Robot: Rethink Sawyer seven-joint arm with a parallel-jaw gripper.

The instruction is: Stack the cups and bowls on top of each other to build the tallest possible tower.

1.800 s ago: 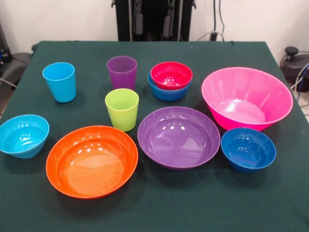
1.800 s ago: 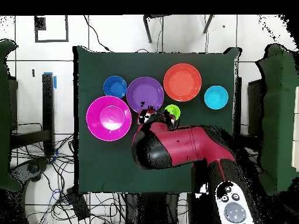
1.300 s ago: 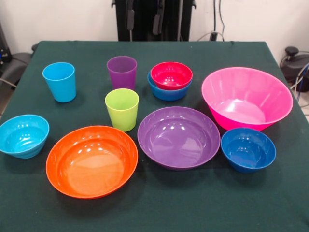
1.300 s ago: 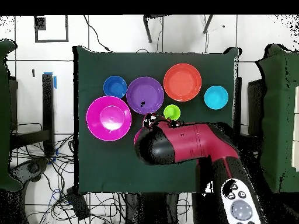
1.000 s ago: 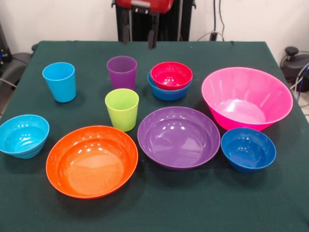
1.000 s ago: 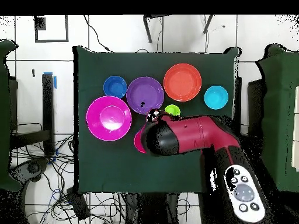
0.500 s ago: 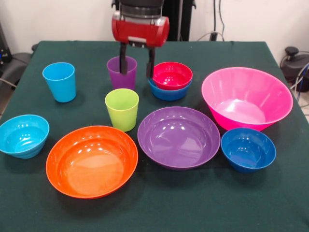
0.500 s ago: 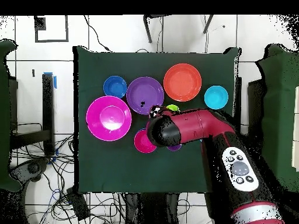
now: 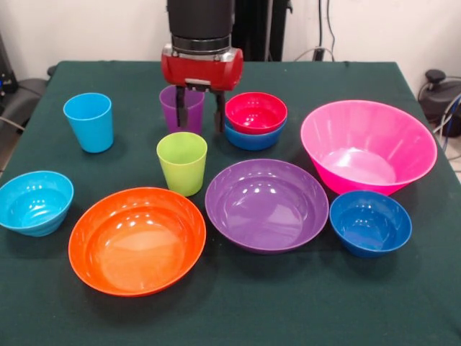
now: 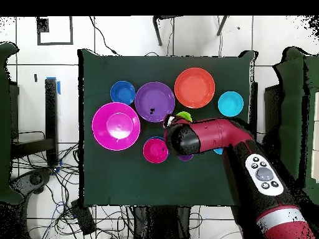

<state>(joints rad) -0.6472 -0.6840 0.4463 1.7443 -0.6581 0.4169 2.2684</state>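
Observation:
My gripper [image 9: 199,115] is open and empty, hanging in front of the purple cup [image 9: 193,121] at the back middle. One finger [image 9: 180,99] is in front of that cup. The other finger [image 9: 218,114] is in front of the gap between the cup and the red bowl [image 9: 256,112], which sits nested in a blue bowl [image 9: 251,139]. The lime green cup [image 9: 181,163] stands just in front of them, and the light blue cup [image 9: 88,121] stands at the back left. In the overhead view the arm [image 10: 205,137] covers the purple cup and the gripper. The red bowl [image 10: 155,150] shows beside it.
The cyan bowl [image 9: 34,202] is at the left. The wide orange bowl [image 9: 137,239] and wide purple bowl [image 9: 266,204] are in front. The big pink bowl [image 9: 367,144] and dark blue bowl [image 9: 370,222] are at the right.
The gripper came into the front view from the top edge and has come down in front of the purple cup, lower now than half a second ago. No cup or bowl has moved.

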